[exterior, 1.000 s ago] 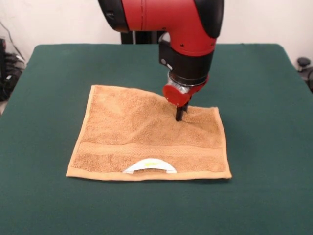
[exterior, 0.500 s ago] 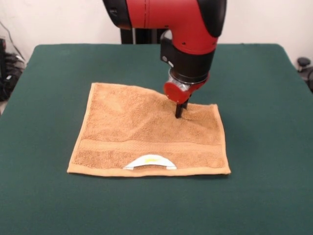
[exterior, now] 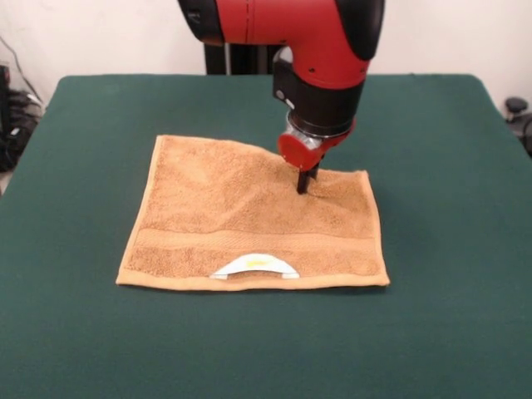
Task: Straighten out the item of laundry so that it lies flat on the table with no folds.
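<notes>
The tan-orange towel point(exterior: 224, 208) lies spread on the dark green table point(exterior: 449, 249), left of the middle. Its woven band point(exterior: 183, 239) and white label with a yellow mark point(exterior: 254, 266) are at the edge nearest the camera. The far edge is uneven and dips in a shallow ripple where the gripper meets it. My gripper point(exterior: 303, 186) comes straight down from the red arm onto the towel just inside its far right edge. Its dark fingers are together and pinch the cloth there.
The robot's pedestal point(exterior: 241, 60) stands at the table's far side. Dark cables and gear point(exterior: 12, 116) sit off the table's left edge, and a dark object point(exterior: 517, 108) sits off the right edge.
The gripper has drawn back toward the robot with the cloth in it. The whole towel has slid a little toward the far side and its ripples remain.
</notes>
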Motion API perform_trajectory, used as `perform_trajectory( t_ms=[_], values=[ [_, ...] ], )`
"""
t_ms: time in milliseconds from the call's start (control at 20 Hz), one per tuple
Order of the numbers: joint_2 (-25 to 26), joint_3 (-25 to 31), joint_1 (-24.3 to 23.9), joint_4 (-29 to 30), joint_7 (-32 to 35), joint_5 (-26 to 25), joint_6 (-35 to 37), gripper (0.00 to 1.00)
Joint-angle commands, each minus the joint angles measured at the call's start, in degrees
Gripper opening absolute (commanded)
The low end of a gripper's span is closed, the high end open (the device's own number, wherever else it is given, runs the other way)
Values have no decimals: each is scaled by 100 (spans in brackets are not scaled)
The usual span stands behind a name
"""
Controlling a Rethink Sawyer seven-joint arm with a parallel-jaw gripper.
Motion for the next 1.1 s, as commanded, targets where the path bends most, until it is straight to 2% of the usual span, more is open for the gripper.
perform_trajectory(
  t_ms=[50,400,650,700,900,950,1100],
  values=[
    [153,-2,177,1073,1286,257,635,0],
    [-83,29,154,1187,1067,294,768,0],
    [-67,108,130,1157,914,260,795,0],
    [-63,43,153,1162,1053,304,781,100],
    [-26,221,32,1096,904,146,118,100],
    [-49,182,54,1073,993,198,153,100],
    [-53,282,32,951,679,56,199,100]
  ],
)
